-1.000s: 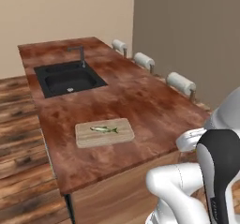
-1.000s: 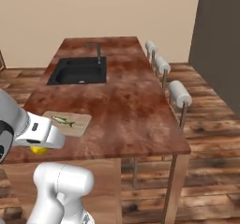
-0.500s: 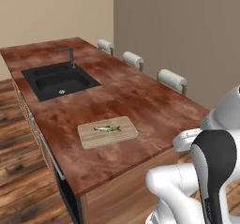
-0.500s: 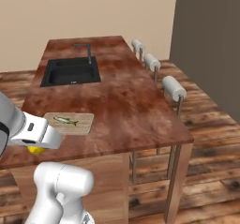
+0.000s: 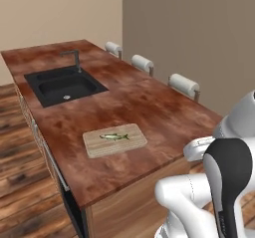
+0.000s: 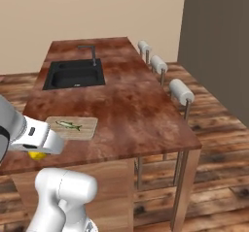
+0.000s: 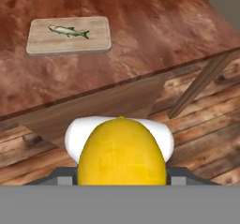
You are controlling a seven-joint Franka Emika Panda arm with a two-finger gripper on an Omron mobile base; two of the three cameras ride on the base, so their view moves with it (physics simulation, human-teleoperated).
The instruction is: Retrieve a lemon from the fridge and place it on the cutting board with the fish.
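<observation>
My gripper (image 6: 37, 150) hangs low in front of the island's near side, shut on the lemon (image 7: 121, 153). That bright yellow fruit bulks large at the bottom of the hand view and hides the fingertips. In the right base view the lemon (image 6: 36, 155) peeks out under the white hand. The cutting board (image 5: 115, 141) lies near the counter's front edge with the fish (image 5: 115, 137) along its top. Ahead of the hand, the cutting board (image 7: 69, 35) and the fish (image 7: 68, 31) show at upper left. The fridge is out of view.
A black sink (image 5: 64, 85) with a dark faucet (image 5: 74, 59) is set into the reddish-brown counter (image 5: 149, 102) beyond the board. Three white-backed stools (image 5: 183, 84) line the right side. Wooden floor (image 6: 214, 143) surrounds the island, and its front panel (image 7: 93, 108) faces the hand.
The whole picture has shifted slightly as the base moved, so the counter now appears closer and turned. The lemon stays held in the gripper.
</observation>
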